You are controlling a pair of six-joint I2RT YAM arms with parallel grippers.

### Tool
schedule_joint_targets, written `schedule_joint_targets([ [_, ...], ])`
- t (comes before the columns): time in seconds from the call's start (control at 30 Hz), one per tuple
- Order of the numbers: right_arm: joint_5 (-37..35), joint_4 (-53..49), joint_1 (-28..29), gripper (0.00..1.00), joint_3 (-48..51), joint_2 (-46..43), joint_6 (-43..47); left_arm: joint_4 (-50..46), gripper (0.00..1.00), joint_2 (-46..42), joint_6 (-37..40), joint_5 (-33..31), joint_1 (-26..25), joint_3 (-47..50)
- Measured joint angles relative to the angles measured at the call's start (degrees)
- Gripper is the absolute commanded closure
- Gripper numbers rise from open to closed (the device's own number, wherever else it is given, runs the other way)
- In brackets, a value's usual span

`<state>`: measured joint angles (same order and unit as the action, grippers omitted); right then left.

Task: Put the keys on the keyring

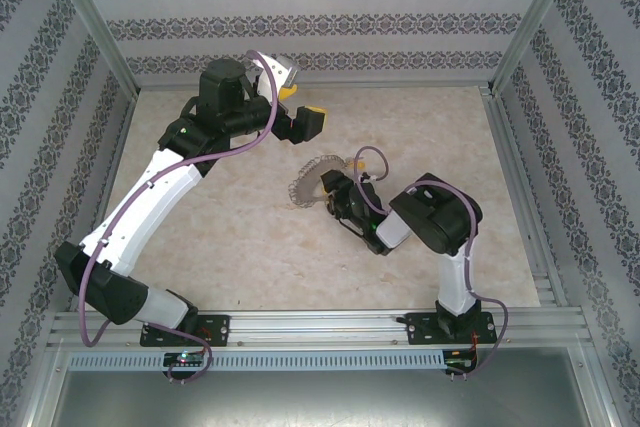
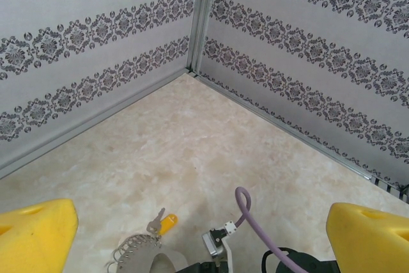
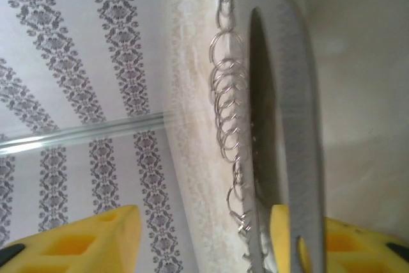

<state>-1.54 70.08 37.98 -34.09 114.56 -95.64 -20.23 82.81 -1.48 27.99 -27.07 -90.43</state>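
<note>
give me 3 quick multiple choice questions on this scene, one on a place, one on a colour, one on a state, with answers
1. Where is the key?
A. leaning on the back wall
B. on the table by the keyring
C. on the right arm's base

2. What colour is the key's head?
A. red
B. yellow
C. blue

3. How does the left gripper stand?
A. open, holding nothing
B. shut on the key
C. shut on the keyring

Answers: 1 B, the left wrist view shows it lying beside the ring's fringe. 2 B, the head is yellow and the blade grey. 3 A, its jaws stand far apart above the table.
</note>
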Motion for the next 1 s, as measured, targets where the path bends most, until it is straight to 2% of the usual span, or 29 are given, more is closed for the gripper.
schedule_joint_targets([
  [0.07, -0.24, -1.55, 0.81, 0.31, 0.5, -1.7, -1.01, 0.0, 0.0, 0.0, -0.02, 0.0, 0.0, 0.0],
  [0.27, -0.42, -12.35, 2.78, 0.29, 1.97, -8.98, -4.57, -0.07, 0.0, 0.0, -0.02, 0.0, 0.0, 0.0],
  [0.43, 0.13, -27.63, 3.54, 0.26, 1.95, -17.18, -6.73, -0.44, 0.0, -0.04, -0.02, -0.02, 0.0, 0.0],
  [0.53, 1.05, -38.77, 3.54, 0.15, -0.63, -20.06, -7.23, -0.46, 0.0, -0.04, -0.02, -0.04, 0.0, 0.0],
  [0.63, 2.38, -50.45, 3.54, 0.14, -5.35, -21.86, -5.92, -0.57, 0.0, -0.04, 0.0, -0.26, 0.0, 0.0],
  [0.83, 3.13, -63.08, 2.86, 0.09, -8.37, -30.84, -1.51, -1.29, 0.0, -0.35, 0.04, -1.07, 0.0, 0.0],
  [0.87, 3.13, -64.96, 2.4, 0.08, -9.2, -32.41, -0.17, -1.29, 0.0, -0.46, 0.04, -1.25, 0.0, 0.0],
  [0.9, 3.1, -66.82, 1.75, 0.02, -10.25, -34.01, 1.4, -1.25, 0.0, -0.61, 0.04, -1.33, 0.0, 0.07],
  [1.0, 2.4, -72.0, -1.27, 0.02, -14.25, -39.01, 7.26, -1.25, 0.0, -1.16, 0.04, -1.75, 0.0, 0.5],
])
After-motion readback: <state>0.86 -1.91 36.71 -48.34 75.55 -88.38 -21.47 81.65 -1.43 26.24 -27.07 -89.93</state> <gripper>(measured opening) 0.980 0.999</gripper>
